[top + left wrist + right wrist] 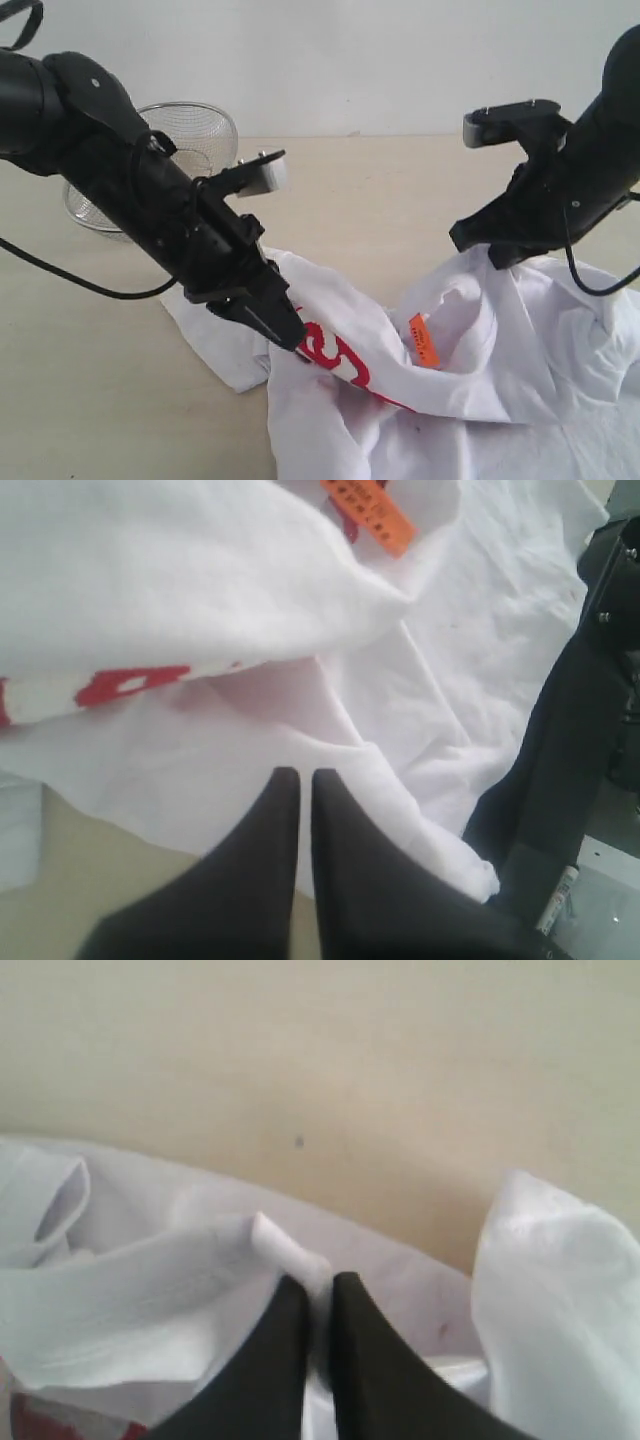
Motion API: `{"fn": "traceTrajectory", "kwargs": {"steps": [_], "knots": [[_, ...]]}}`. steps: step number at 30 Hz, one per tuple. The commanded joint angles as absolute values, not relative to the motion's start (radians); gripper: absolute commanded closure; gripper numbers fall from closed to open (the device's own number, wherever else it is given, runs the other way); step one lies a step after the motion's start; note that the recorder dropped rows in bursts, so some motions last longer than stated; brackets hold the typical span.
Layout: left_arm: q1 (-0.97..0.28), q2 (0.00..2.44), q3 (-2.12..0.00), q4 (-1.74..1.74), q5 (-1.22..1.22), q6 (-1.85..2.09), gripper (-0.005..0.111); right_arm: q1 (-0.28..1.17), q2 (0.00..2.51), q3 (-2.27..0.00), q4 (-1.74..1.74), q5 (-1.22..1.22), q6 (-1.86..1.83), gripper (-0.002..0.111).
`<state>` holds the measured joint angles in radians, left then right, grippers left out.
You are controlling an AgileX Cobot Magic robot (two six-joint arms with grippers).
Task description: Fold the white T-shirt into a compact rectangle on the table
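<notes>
The white T-shirt (480, 340) lies crumpled on the table (100, 390), its red lettering (345, 362) and orange neck tag (424, 340) showing. My left gripper (288, 338) is shut and empty above the shirt near the lettering. In the left wrist view the black fingertips (285, 785) press together above white fabric (200, 580). My right gripper (496, 260) is shut on a fold at the shirt's far side. A nub of cloth (285, 1245) sticks out past the right gripper (320, 1280).
A round wire-mesh basket (200, 130) stands at the back left behind the left arm. Bare beige tabletop (300, 1060) stretches beyond the shirt. The right arm's dark body (560, 760) shows in the left wrist view beside the cloth.
</notes>
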<state>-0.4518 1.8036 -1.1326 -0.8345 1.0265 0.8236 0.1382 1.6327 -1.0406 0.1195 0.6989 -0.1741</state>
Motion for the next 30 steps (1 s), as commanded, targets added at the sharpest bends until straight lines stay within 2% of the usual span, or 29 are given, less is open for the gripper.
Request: {"fn": "traceTrajectory", "kwargs": {"steps": [1, 10, 16, 24, 30], "knots": [[-0.450, 1.749, -1.171, -0.831, 0.990, 0.819, 0.102, 0.140, 1.628, -1.116, 0.123, 0.663, -0.158, 0.108], [-0.450, 1.740, -1.216, -0.764, 0.867, 0.775, 0.102, 0.137, 1.783, -1.311, 0.103, 0.630, -0.138, 0.108], [-0.450, 1.740, -1.220, -0.681, 0.774, 0.721, 0.102, 0.073, 1.976, -1.531, 0.095, 0.569, -0.105, 0.108], [-0.450, 1.741, -1.220, -0.683, 0.706, 0.721, 0.102, 0.068, 2.175, -1.787, 0.120, 0.477, -0.101, 0.108], [-0.450, 1.759, -1.220, -0.683, 0.695, 0.725, 0.102, 0.034, 2.225, -1.809, 0.122, 0.393, -0.017, 0.108]]}}
